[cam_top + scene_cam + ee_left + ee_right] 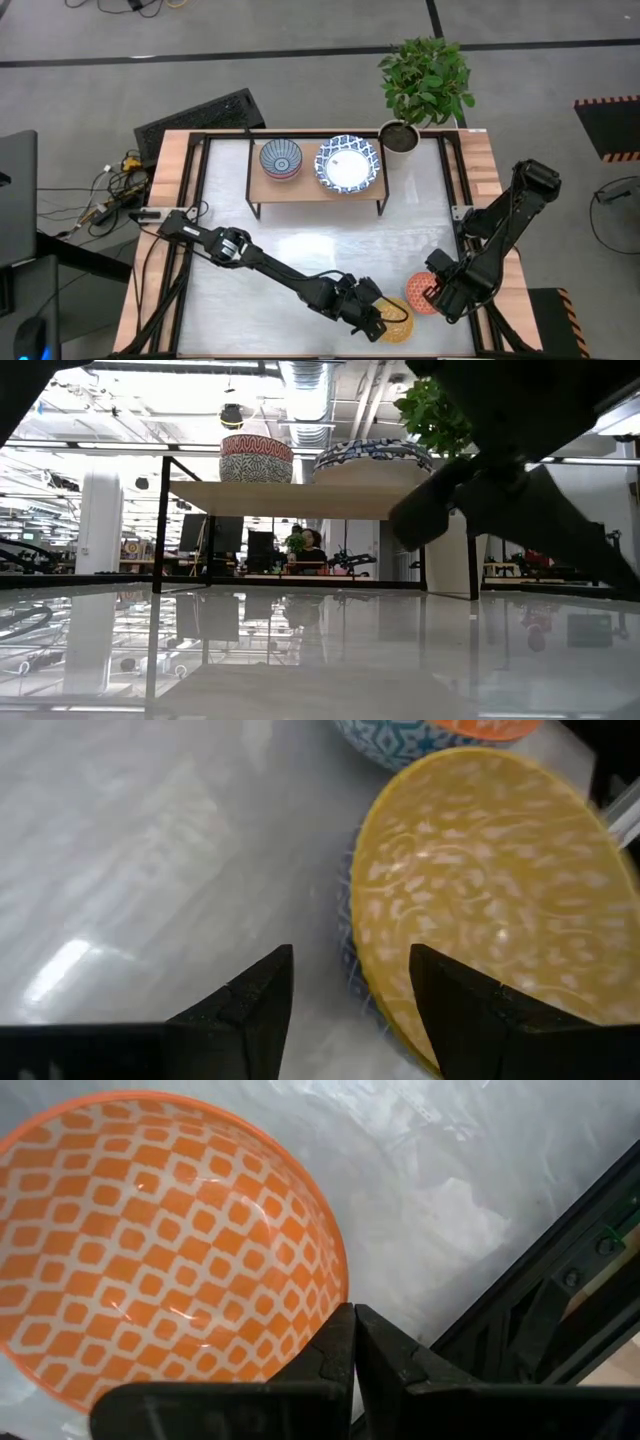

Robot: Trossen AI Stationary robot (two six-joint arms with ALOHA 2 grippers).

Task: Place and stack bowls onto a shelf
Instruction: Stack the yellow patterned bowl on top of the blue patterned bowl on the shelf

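Observation:
The yellow-orange bowl (pixel 397 322) (pixel 480 880) sits on the table near its near edge. The orange-red bowl (pixel 422 291) (pixel 150 1240) rests beside it on the right. My left gripper (pixel 375 318) (pixel 350 960) is open and straddles the yellow bowl's rim, one finger over the inside and one outside. My right gripper (pixel 441 297) (pixel 352 1312) is shut, its tips at the orange bowl's rim. The light-wood shelf (pixel 318 190) (pixel 300 498) carries a small grey-blue bowl (pixel 281 159) (pixel 256 458) and a wide blue-and-white bowl (pixel 348 165) (pixel 372 455). My right gripper's shut fingertips (pixel 338 1330) stand against the orange bowl's rim (pixel 340 1285) on the side nearest the table's right rail, coming down nearly straight. The bowl rests on the table. Whether the tips touch the rim, I cannot tell.
A potted plant (pixel 402 136) stands at the shelf's right end. The black frame rail (pixel 530 1310) runs close beside my right gripper. Bare table (pixel 300 250) lies between the shelf and the two bowls. A large black box lies beyond the far left corner.

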